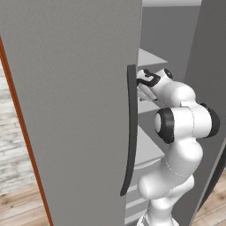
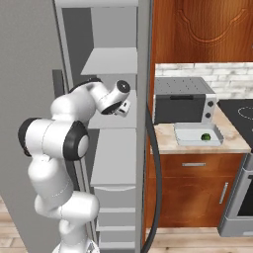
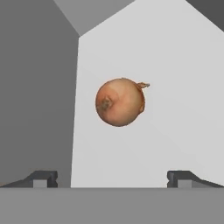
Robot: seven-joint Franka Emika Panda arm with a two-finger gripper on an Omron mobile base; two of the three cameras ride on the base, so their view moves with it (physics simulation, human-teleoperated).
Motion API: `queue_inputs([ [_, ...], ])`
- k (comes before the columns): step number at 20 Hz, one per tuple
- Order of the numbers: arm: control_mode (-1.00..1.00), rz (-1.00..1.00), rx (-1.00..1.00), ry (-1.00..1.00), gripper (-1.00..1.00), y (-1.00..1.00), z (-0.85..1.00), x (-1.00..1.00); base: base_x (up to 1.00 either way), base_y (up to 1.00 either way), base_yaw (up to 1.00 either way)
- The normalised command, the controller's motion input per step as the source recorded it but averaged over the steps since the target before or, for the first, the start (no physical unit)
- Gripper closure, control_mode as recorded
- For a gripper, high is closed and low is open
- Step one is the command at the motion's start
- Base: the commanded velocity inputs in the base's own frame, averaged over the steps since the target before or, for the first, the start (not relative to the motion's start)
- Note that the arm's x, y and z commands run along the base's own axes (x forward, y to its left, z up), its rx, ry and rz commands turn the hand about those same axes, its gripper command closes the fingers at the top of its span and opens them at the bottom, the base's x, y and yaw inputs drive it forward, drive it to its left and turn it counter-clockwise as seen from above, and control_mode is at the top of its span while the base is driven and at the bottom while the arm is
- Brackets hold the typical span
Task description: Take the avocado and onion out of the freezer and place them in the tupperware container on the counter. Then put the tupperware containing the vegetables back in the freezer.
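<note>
Orange-brown round onion (image 3: 120, 102) sits on a pale grey freezer shelf (image 3: 175, 87) near its back corner; dark fingers (image 3: 43, 178) spread wide apart (nothing held).

- The white arm (image 2: 59, 148) rises from the base, folds at a dark-jointed elbow, then reaches forward and up
- Its wrist (image 1: 165, 84) bends toward the far side, hand pointing away from the base cameras
- The gripper (image 3: 112, 178) has its jaws spread wide, two dark fingertips (image 3: 43, 178) far apart, nothing between them
- Neither fingertip touches anything
</note>
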Motion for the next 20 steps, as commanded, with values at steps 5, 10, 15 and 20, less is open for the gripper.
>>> queue_inputs([
  [5, -1.00, 0.00, 0.00, 0.00, -1.00, 0.06, -0.10, 0.29, 0.00, 0.00, 0.00],
  [10, -1.00, 0.00, 0.00, 0.00, -1.00, 0.03, -0.12, 0.28, 0.00, 0.00, 0.00],
  [15, -1.00, 0.00, 0.00, 0.00, -1.00, 0.01, -0.10, 0.28, 0.00, 0.00, 0.00],
  [20, -1.00, 0.00, 0.00, 0.00, -1.00, 0.04, -0.13, 0.29, 0.00, 0.00, 0.00],
])
